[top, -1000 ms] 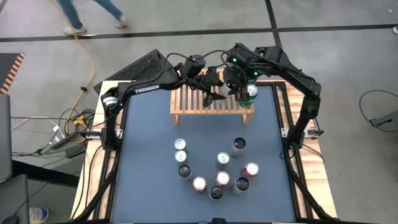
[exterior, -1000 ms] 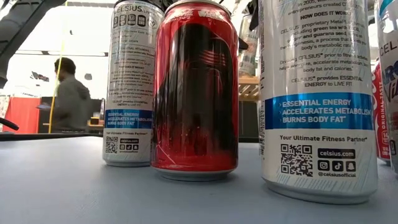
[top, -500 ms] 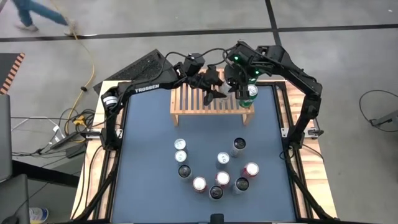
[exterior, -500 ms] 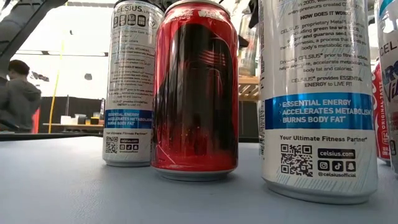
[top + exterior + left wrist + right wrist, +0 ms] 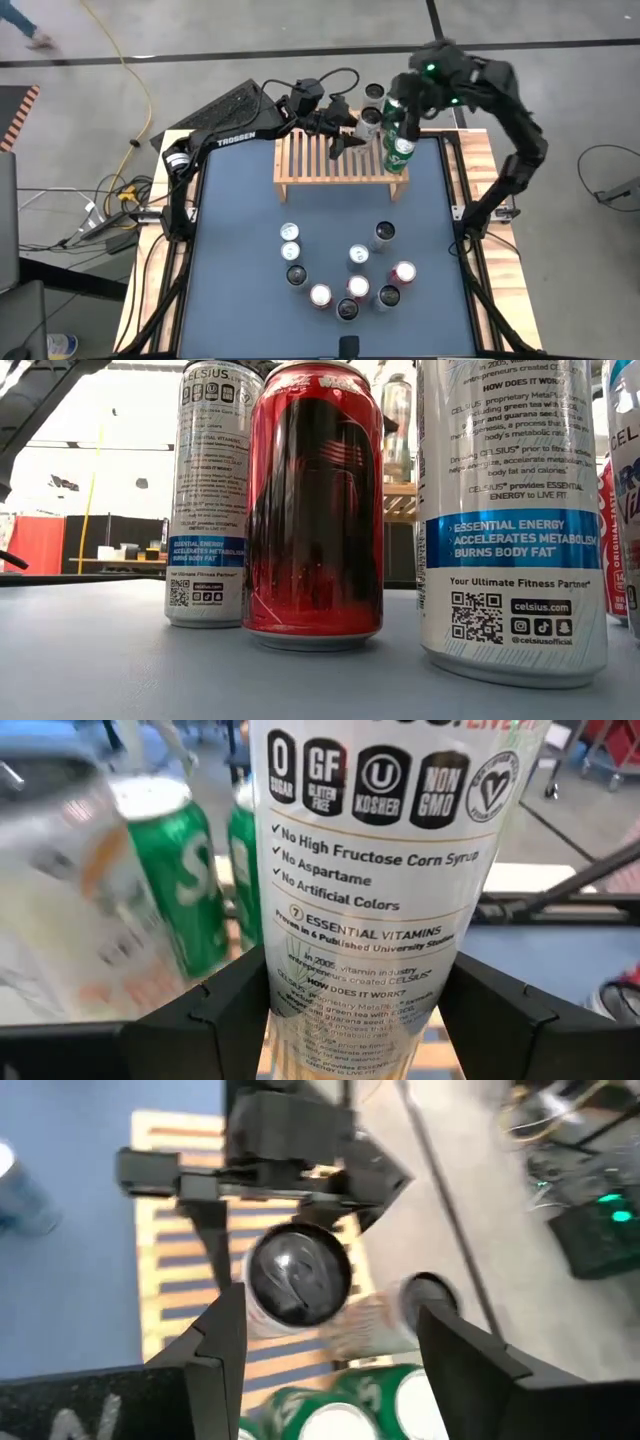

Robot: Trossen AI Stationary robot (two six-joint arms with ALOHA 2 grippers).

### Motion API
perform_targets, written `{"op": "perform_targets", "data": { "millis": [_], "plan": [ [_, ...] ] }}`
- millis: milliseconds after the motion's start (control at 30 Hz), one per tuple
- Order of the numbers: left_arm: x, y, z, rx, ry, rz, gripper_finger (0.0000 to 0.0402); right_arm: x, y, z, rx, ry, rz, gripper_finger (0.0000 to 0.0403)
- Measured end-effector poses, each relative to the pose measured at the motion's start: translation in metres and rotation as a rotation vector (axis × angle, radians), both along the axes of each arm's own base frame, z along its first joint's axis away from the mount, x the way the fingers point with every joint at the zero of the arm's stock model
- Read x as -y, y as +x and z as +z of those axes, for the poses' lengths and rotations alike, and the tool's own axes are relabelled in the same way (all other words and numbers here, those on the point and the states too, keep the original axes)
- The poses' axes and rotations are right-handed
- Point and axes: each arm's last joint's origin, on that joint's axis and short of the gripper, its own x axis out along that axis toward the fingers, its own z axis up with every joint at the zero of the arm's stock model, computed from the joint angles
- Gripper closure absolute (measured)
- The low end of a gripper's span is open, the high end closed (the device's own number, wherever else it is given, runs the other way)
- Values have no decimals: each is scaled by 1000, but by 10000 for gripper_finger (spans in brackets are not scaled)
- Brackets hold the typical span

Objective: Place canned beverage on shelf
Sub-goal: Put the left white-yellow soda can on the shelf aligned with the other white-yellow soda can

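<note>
While clamping a white can (image 5: 365, 890), left end effector (image 5: 350, 132) overhangs shelf (image 5: 310, 165) | right end effector (image 5: 400, 112) released

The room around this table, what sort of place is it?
Probably a robotics lab or workshop: a bare concrete floor marked with dark lines, loose cables trailing beside the table, and two mounted arms stocking a wooden shelf.

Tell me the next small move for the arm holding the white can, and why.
Probably ease the left gripper down until the white can stands on the shelf, before opening. It grips the can upright next to the green cans, and whether its base rests on the slats doesn't show. The right gripper hangs open above.
</note>
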Motion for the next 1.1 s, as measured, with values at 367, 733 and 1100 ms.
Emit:
{"op": "perform_targets", "data": {
  "millis": [367,733,1100],
  "plan": [
    [-14,-4,-4,156,-85,-31,170,-19,-41,31,210,-58,-46,172],
    [2,3,-35,186,-110,83,170,-20,-43,31,210,-42,-59,172],
    [7,5,-39,135,-33,100,170,-20,-43,31,208,-41,-60,172]
  ]
}}
